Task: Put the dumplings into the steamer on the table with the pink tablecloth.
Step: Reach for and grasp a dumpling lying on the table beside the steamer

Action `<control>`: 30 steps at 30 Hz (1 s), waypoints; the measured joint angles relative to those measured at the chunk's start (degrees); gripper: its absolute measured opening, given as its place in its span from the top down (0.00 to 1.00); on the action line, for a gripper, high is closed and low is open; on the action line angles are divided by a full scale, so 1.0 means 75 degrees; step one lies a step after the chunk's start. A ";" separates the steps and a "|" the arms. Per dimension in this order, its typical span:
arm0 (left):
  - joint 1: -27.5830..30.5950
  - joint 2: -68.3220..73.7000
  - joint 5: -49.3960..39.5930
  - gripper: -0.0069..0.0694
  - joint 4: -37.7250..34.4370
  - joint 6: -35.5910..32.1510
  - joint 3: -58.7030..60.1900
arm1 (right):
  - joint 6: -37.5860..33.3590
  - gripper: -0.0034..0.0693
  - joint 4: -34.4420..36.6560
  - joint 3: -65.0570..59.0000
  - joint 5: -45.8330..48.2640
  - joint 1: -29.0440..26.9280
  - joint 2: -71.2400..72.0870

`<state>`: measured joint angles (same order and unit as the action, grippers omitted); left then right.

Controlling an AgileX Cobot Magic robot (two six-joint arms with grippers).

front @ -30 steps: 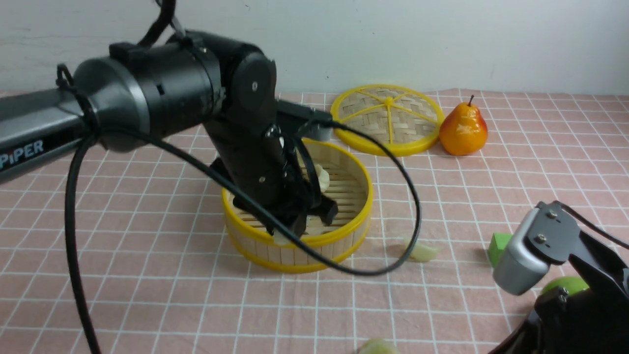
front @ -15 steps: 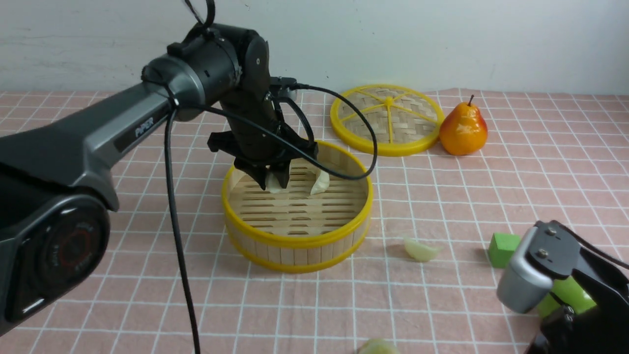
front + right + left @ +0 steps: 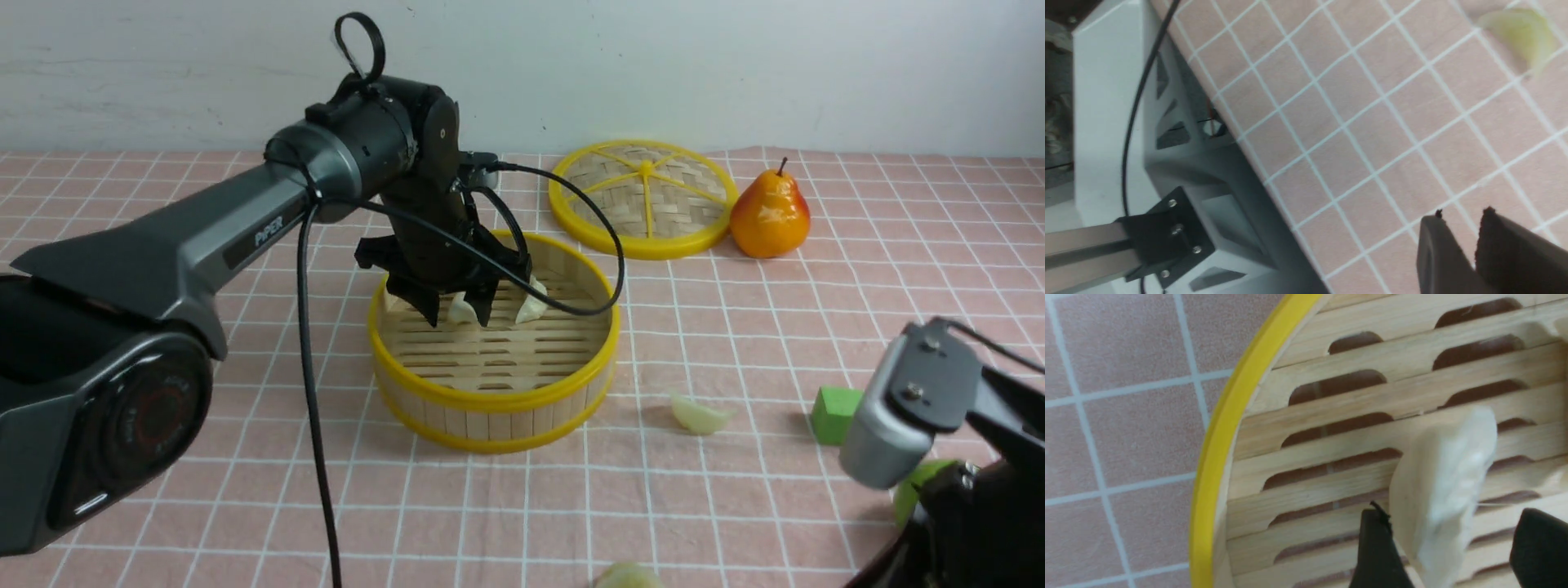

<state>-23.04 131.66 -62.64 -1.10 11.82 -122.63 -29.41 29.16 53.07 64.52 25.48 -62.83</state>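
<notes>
Four dumplings [image 3: 461,309] in sight. Two inside the steamer [image 3: 490,396], toward its far wall: one on the slatted floor between the fingers of the left tool [image 3: 457,317], the other [image 3: 531,304] just beside it, up against the wall. Left tool pointing down into the basket, fingers spread apart, not clamped on anything. In the left wrist view, a clear gap between that dumpling and one black finger [image 3: 1539,547]; at the other finger [image 3: 1376,551], touching or just apart, cannot tell. Third dumpling [image 3: 700,415] out on the pink tablecloth [image 3: 245,457], near the steamer on its right, between it and a green cube [image 3: 834,414]. Fourth [image 3: 627,576] at the near edge of the front view, mostly cut off. Right tool [image 3: 1461,216] well above the near right part of the worktop [image 3: 898,269], close to its edge, fingers nearly together with only a thin slit and nothing held. In the right wrist view, a dumpling on the cloth well apart from those fingers. Woven lid [image 3: 645,198] flat at the back, a pear [image 3: 770,214] just beside its right rim.
</notes>
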 joint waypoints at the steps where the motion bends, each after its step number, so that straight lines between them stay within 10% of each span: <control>1: 0.0000 -0.0214 -0.0055 0.35 0.0000 0.0000 0.0000 | 0.0112 0.74 -0.0267 0.0289 0.0045 0.0000 -0.0115; 10: 0.0000 -0.2699 -0.0925 0.42 0.0000 0.0000 -0.0024 | 0.0329 0.74 -0.0967 0.2413 0.0560 0.0000 -0.1789; 21: 0.0000 -0.5078 -0.1167 0.90 -0.0007 0.0000 0.0399 | 0.0441 0.69 -0.1534 0.2801 0.0351 0.1089 -0.4059; 30: 0.0000 -0.7175 -0.1167 0.93 -0.0430 -0.0049 0.3617 | 0.0806 0.16 -0.2642 0.2816 -0.0889 0.1701 -0.5496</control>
<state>-23.04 77.85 -71.40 -4.32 11.45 -95.50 -23.37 9.35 74.18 57.85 38.24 -104.05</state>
